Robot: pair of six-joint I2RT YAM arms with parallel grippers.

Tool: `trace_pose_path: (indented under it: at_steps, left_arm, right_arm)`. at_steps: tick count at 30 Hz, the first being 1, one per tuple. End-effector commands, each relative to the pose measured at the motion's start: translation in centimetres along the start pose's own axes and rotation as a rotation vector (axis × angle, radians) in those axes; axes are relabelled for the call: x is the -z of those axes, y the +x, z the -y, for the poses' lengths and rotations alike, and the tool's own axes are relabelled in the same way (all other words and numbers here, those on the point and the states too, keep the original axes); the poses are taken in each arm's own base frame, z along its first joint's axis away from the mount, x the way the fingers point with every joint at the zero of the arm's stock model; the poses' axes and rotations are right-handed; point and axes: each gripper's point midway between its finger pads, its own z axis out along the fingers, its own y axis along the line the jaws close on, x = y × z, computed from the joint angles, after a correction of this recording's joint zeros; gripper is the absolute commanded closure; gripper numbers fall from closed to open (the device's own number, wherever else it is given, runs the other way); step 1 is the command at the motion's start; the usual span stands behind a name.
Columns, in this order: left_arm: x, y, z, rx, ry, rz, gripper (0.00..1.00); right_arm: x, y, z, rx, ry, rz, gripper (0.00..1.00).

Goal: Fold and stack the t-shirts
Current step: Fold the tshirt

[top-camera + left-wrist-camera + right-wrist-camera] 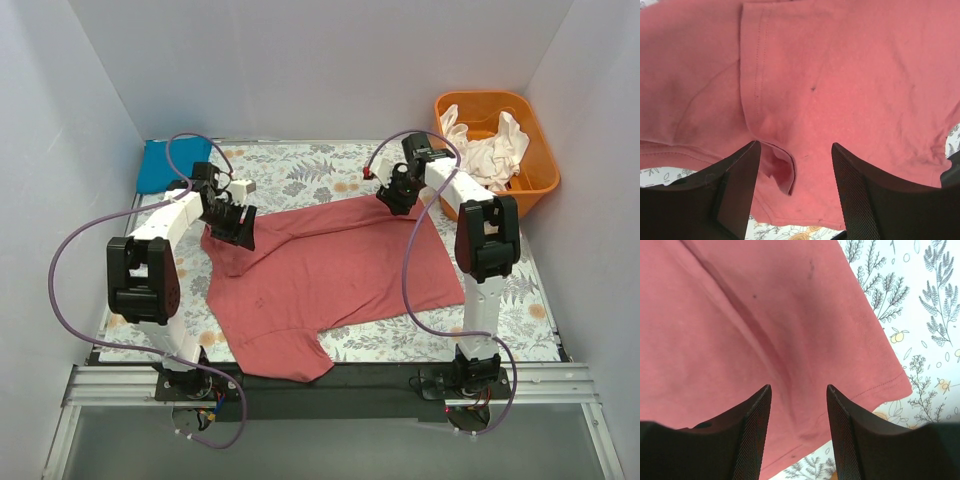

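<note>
The red t-shirt (330, 270) lies spread on the table (300, 170), rumpled along its left side. My left gripper (796, 170) hangs over that side, fingers apart, with a fold of cloth between them. My right gripper (799, 420) is over the t-shirt's far right corner, fingers also apart. Right of the t-shirt sits an orange basket (540, 175) holding white shirts (490, 150).
</note>
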Motion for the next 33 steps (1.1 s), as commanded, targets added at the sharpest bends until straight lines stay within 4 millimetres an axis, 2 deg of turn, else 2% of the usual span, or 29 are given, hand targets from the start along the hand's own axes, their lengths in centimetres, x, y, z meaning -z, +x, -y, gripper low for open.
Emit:
trace_pose_path:
  at_steps: [1, 5, 9, 15, 16, 20, 21, 23, 25, 29, 33]
  left_arm:
    - [0.1, 0.6, 0.2, -0.022, -0.042, -0.039, 0.42]
    - [-0.6, 2.1, 0.4, -0.024, -0.044, -0.089, 0.42]
    - [-1.4, 3.4, 0.8, -0.021, -0.039, -0.127, 0.42]
    - [-1.7, 3.6, 1.1, -0.014, -0.037, -0.136, 0.46]
    - [-1.7, 3.6, 1.1, -0.015, -0.038, -0.138, 0.49]
    - [-1.5, 3.5, 0.9, -0.023, -0.053, -0.125, 0.72]
    - [-1.3, 3.3, 1.2, -0.031, -0.045, -0.114, 0.83]
    - [-1.0, 3.5, 1.6, -0.046, -0.027, -0.108, 0.96]
    - [-0.5, 3.6, 2.2, -0.083, -0.008, -0.093, 1.0]
    - [-0.3, 5.0, 2.5, -0.133, -0.012, -0.111, 1.0]
    - [0.0, 5.3, 3.0, -0.164, -0.008, -0.092, 1.0]
  right_arm:
    - [0.8, 0.3, 2.6, 0.081, 0.076, -0.045, 0.45]
    - [0.1, 1.7, 2.6, 0.116, 0.069, -0.089, 0.43]
    - [-0.1, 2.6, 3.5, 0.14, 0.103, -0.121, 0.43]
    - [-0.2, 3.5, 4.3, 0.186, 0.126, -0.161, 0.44]
    - [-0.2, 3.5, 4.4, 0.197, 0.128, -0.168, 0.46]
    - [-0.6, 4.5, 4.7, 0.223, 0.131, -0.2, 0.49]
    - [-0.6, 4.5, 4.8, 0.232, 0.133, -0.203, 0.5]
    - [-0.7, 4.8, 5.1, 0.24, 0.139, -0.209, 0.53]
    - [-0.8, 5.0, 5.1, 0.252, 0.141, -0.216, 0.56]
    - [-0.5, 5.1, 4.9, 0.252, 0.138, -0.213, 0.53]
    - [1.1, 4.8, 3.6, 0.279, 0.112, -0.173, 0.4]
